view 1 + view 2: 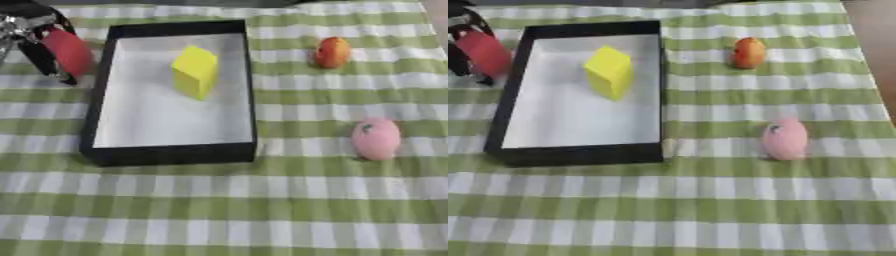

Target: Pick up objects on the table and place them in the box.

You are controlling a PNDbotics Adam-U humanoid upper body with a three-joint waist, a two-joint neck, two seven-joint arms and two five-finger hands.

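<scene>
2 loose objects lie on the green-and-white checked tabletop [262,210], both to the right of the box [105,90]: an orange-red rounded fruit-like object [332,52] toward the far side, and a pink egg-shaped object [376,139] nearer the camera, with a small dark mark on its upper left. They sit well apart from each other and from the box. The box is a shallow black-walled tray with a white floor, its long sides running away from the camera. 1 yellow block [195,71] stands inside it, in the far half, slightly tilted, resting on the white floor and clear of the walls. The left hand [35,37] shows at the upper left corner, just outside the box's left wall, black with silver parts. Its fingers [39,57] are curled round a red oblong object [68,51], which is held above the cloth, tilted, its lower end near the box's far-left corner; whether it touches the wall cannot be told. The dark fingers run down the object's left side and 1 tip pokes out below it. The right hand shows in neither view. A strip of bare brown surface [877,50] shows past the cloth's right edge in the right eye view.
</scene>
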